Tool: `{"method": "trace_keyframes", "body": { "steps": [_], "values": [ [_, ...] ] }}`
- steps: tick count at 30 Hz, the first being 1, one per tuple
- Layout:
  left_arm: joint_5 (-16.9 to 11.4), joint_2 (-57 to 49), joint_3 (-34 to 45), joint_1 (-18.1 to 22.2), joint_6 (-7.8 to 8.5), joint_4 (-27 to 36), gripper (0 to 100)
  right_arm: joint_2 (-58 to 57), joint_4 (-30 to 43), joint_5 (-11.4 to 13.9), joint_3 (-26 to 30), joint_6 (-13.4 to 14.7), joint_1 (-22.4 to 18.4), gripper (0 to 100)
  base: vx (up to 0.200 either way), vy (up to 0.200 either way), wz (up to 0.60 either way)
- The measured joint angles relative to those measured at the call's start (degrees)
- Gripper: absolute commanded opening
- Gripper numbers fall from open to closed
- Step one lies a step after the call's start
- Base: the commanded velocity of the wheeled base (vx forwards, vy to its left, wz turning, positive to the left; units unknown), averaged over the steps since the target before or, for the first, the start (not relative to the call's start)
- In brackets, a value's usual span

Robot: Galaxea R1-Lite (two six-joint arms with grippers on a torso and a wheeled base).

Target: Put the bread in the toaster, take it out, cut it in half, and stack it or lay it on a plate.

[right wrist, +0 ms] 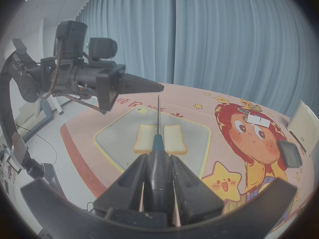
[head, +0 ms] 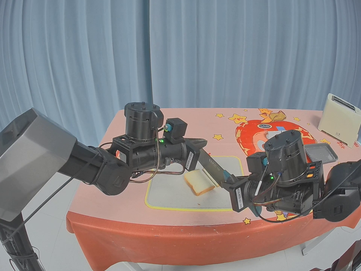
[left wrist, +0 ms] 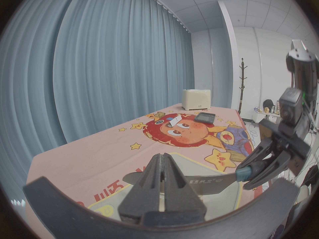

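Clasping a knife [head: 210, 165], our right gripper [head: 230, 181] holds it edge-down over the bread [head: 198, 183]. Our left gripper [head: 202, 143] hovers nearby, clenched and empty.

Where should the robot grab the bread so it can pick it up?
Probably by the crust edge on the robot's left side, coming from the left and low. The bread lies flat on the cutting board, so only its thin edges can be pinched, and the knife held by the right gripper crosses its middle.
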Motion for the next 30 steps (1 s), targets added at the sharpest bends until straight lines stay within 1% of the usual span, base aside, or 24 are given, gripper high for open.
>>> {"method": "trace_keyframes", "body": {
  "steps": [1,3,12,17,25,30],
  "values": [
    [0.02,-0.52,0.13,0.09,-0.41,-0.17,0,-0.06,-0.09,0.00,0.13,-0.02,-0.02,0,0.000,0.000,0.00],
    [0.05,-1.40,0.55,0.59,-0.61,-0.22,0,-0.15,-0.12,-0.02,0.29,-0.05,0.00,0,0.000,0.000,0.00],
    [0.07,-6.58,5.36,2.62,-0.68,-0.85,0,-0.67,-0.17,-0.09,0.51,-0.09,-0.22,0,0.000,0.000,0.00],
    [0.13,-9.20,8.70,5.00,-0.68,-3.67,0,-1.50,-0.15,-0.06,0.68,-0.09,-0.16,0,0.000,0.000,0.00],
    [0.21,-15.15,16.68,7.50,-0.93,-4.88,0,-3.08,-0.12,-0.09,1.34,-0.20,-0.18,0,0.000,0.000,0.00],
    [1.15,-20.07,21.97,9.29,-0.93,-5.05,0,-3.86,-0.12,-0.09,1.46,-0.27,-0.49,0,0.000,0.000,0.00]
  ]
}}
